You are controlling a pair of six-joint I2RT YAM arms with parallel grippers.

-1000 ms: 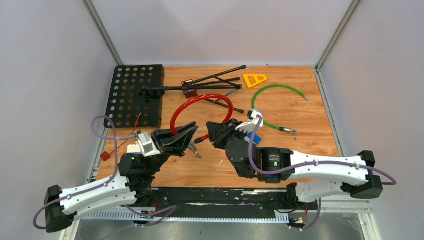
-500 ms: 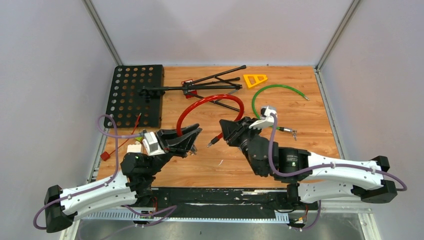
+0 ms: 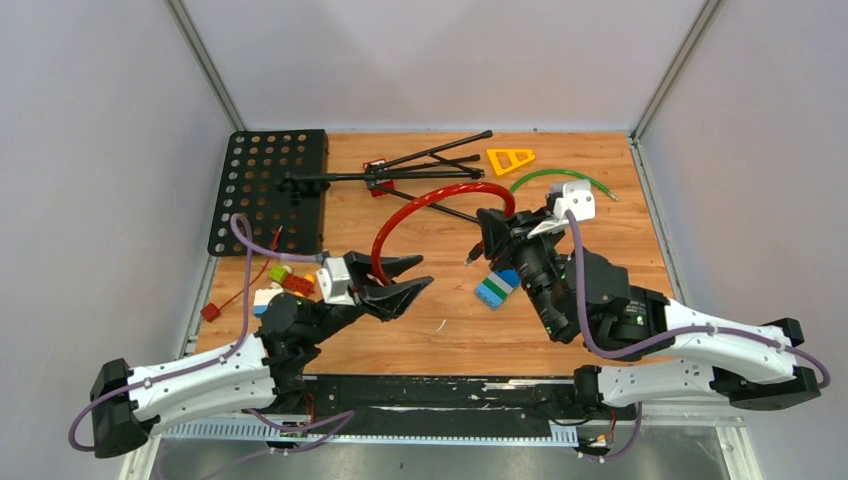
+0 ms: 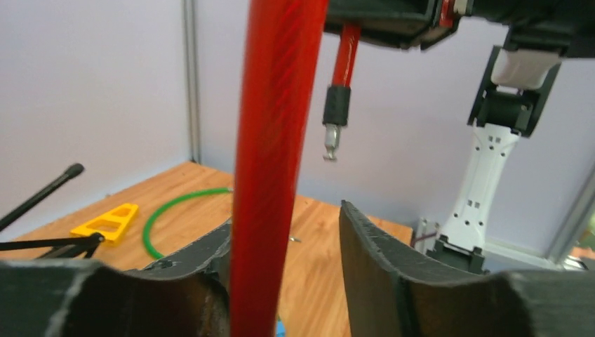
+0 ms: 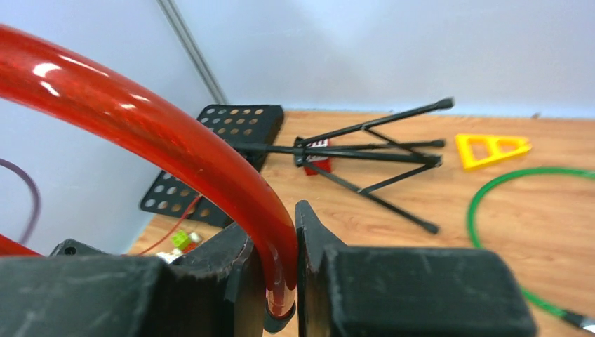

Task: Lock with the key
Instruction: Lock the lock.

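Observation:
A red cable lock [image 3: 440,192] arches in the air between my two grippers. My right gripper [image 3: 492,237] is shut on it near one end. That end has a black collar and a metal pin [image 4: 335,133] that hangs free below the right jaws. In the right wrist view the cable [image 5: 175,140] runs down between the pinched fingers [image 5: 281,232]. My left gripper [image 3: 418,275] is open. The cable [image 4: 273,175] passes between its jaws against the left finger, with a wide gap to the right finger [image 4: 372,253]. No key shows in any view.
A green cable [image 3: 545,178] and a yellow triangle [image 3: 510,158] lie at the back right. A black perforated plate [image 3: 265,190] and folded stand legs [image 3: 400,170] lie at the back left. Blue-green blocks [image 3: 497,288] lie mid-table, and coloured blocks [image 3: 285,280] and a red tag [image 3: 210,312] at the left.
My right gripper has moved right and away from the bases, carrying the red cable higher. The blue-green blocks and the left blocks have come into sight.

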